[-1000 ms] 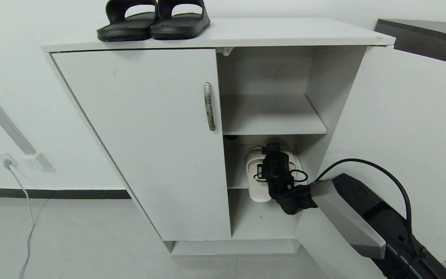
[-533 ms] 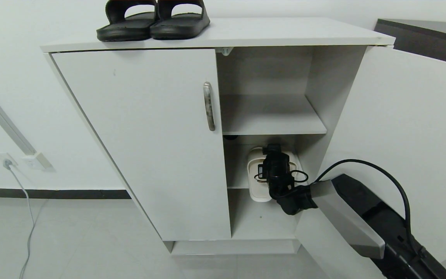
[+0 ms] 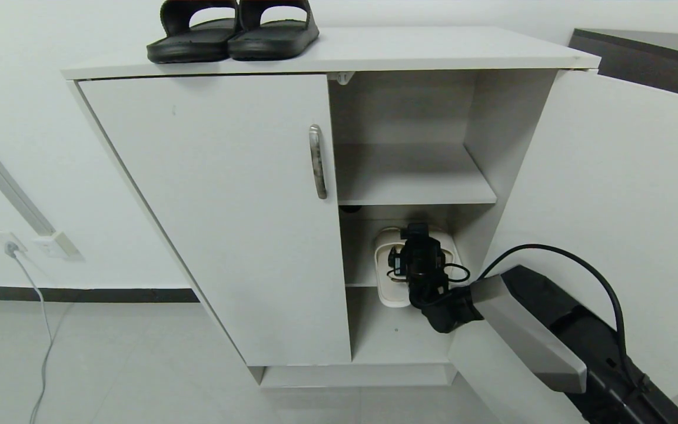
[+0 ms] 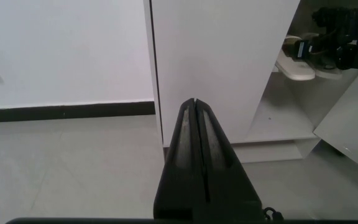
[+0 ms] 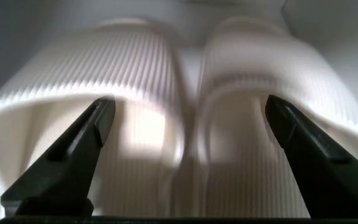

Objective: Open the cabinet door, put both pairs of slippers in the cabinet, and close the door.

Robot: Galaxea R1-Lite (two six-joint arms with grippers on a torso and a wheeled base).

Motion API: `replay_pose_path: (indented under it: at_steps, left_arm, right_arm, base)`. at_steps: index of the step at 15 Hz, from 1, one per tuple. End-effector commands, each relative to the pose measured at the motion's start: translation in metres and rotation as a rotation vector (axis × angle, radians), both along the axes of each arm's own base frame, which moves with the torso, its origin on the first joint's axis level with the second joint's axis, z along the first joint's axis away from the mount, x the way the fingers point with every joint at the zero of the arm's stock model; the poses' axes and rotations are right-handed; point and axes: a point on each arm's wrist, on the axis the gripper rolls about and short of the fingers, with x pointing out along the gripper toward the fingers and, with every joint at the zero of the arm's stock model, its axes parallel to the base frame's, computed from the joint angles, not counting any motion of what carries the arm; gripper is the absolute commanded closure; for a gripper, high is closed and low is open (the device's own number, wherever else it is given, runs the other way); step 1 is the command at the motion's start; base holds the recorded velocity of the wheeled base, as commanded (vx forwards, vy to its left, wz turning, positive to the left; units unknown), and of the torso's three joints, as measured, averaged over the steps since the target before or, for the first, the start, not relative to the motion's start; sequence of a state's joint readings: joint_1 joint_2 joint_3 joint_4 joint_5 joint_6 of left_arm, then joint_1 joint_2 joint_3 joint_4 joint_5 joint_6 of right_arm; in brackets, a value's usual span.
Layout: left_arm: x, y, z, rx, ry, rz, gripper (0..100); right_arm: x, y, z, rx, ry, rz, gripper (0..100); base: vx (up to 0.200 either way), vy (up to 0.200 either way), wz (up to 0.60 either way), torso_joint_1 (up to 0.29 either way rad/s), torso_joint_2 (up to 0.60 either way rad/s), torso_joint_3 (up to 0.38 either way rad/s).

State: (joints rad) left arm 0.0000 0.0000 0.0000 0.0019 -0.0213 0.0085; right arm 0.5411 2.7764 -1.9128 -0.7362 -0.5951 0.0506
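Your right tool (image 5: 188, 107) is spread wide over two white slippers (image 3: 387, 290), lengthwise front-to-back on the lower shelf (image 3: 358, 262). Two black slippers (image 3: 233, 35) (heels toward you) sit atop the cabinet (image 3: 433, 50). Left tool (image 4: 194, 109) is clenched.

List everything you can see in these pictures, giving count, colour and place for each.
Cabinet: one, white, against the wall.
Black slippers: one pair, black, on the cabinet top.
White slippers: one pair, cream, inside the cabinet, right side.
Left door: one, white, shut.
Right door: one, white, open.
Handle: one, metal, on the left door.
Socket: one, white, wall at left.
Cable: one, grey, hanging from the socket.
Left gripper: black, shut, low before the cabinet.
Right gripper: black, open, at the white slippers.
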Motion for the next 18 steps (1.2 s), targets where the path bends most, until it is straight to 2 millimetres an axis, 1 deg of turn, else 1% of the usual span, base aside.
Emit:
replay_pose_path:
  at_steps: [1,2,3,4,5,6,7,8,10,12,14,18]
  left_arm:
    - [0.0,0.0,0.0,0.001,0.001,0.0,100]
    - [0.0,0.0,0.0,0.001,0.001,0.0,100]
    - [0.0,0.0,0.0,0.001,0.001,0.0,100]
    - [0.0,0.0,0.0,0.001,0.001,0.0,100]
    - [0.0,0.0,0.0,0.001,0.001,0.0,100]
    - [0.0,0.0,0.0,0.002,0.001,0.0,100]
    - [0.0,0.0,0.0,0.002,0.003,0.0,100]
    - [0.0,0.0,0.0,0.001,0.001,0.0,100]
    - [0.0,0.0,0.0,0.001,0.003,0.0,100]
    - [0.0,0.0,0.0,0.001,0.001,0.0,100]
    - [0.0,0.0,0.0,0.001,0.001,0.0,100]
    - [0.0,0.0,0.0,0.001,0.001,0.0,100]
  right_arm:
    - [-0.019,0.001,0.013,-0.002,0.004,0.02,0]
    - [-0.03,0.0,0.019,-0.003,0.005,0.028,0]
    - [-0.036,-0.001,0.022,-0.004,0.006,0.033,0]
    - [-0.048,-0.004,0.029,-0.008,0.013,0.039,0]
    - [-0.065,-0.012,0.036,-0.012,0.021,0.037,0]
    - [-0.078,-0.018,0.04,-0.011,0.023,0.04,0]
    - [-0.087,-0.021,0.043,-0.01,0.023,0.044,0]
    - [-0.109,-0.028,0.046,-0.009,0.027,0.061,0]
    - [-0.143,-0.033,0.047,-0.008,0.041,0.076,0]
    - [-0.166,-0.035,0.048,-0.008,0.044,0.095,0]
    - [-0.176,-0.034,0.047,-0.001,0.042,0.111,0]
    - [-0.179,-0.03,0.046,0.003,0.044,0.123,0]
  base:
    - [0.0,0.0,0.0,0.0,0.0,0.0]
    - [0.0,0.0,0.0,0.0,0.0,0.0]
    - [0.0,0.0,0.0,0.0,0.0,0.0]
    - [0.0,0.0,0.0,0.0,0.0,0.0]
    - [0.0,0.0,0.0,0.0,0.0,0.0]
    - [0.0,0.0,0.0,0.0,0.0,0.0]
    - [0.0,0.0,0.0,0.0,0.0,0.0]
    - [0.0,0.0,0.0,0.0,0.0,0.0]
    - [0.0,0.0,0.0,0.0,0.0,0.0]
    - [0.0,0.0,0.0,0.0,0.0,0.0]
    - [0.0,0.0,0.0,0.0,0.0,0.0]
    - [0.0,0.0,0.0,0.0,0.0,0.0]
